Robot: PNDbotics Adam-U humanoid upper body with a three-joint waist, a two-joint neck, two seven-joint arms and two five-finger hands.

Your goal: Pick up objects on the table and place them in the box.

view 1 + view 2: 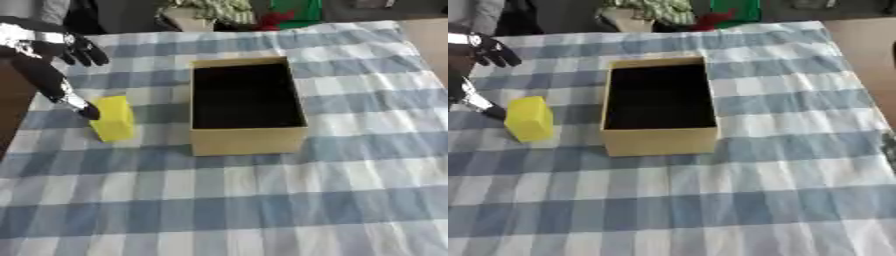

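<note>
A yellow block (114, 120) stands on the blue-and-white checked cloth, left of the box. The box (248, 141) is tan cardboard, open at the top, dark inside, and nothing shows in it. My left hand (54, 44) comes in from the upper left. One long black digit (74, 102) reaches down toward the block's upper left edge. The other fingers (87, 54) hang relaxed well above and behind the block, not around it. A dark sliver (890, 145) at the right edge of the right eye view may be my right hand.
The checked cloth (262, 210) covers the table toward me and to the right. Past the far edge stand a pale pot with green-white leaves (206, 12) and red and green things (293, 15). The table's left edge lies close to the block.
</note>
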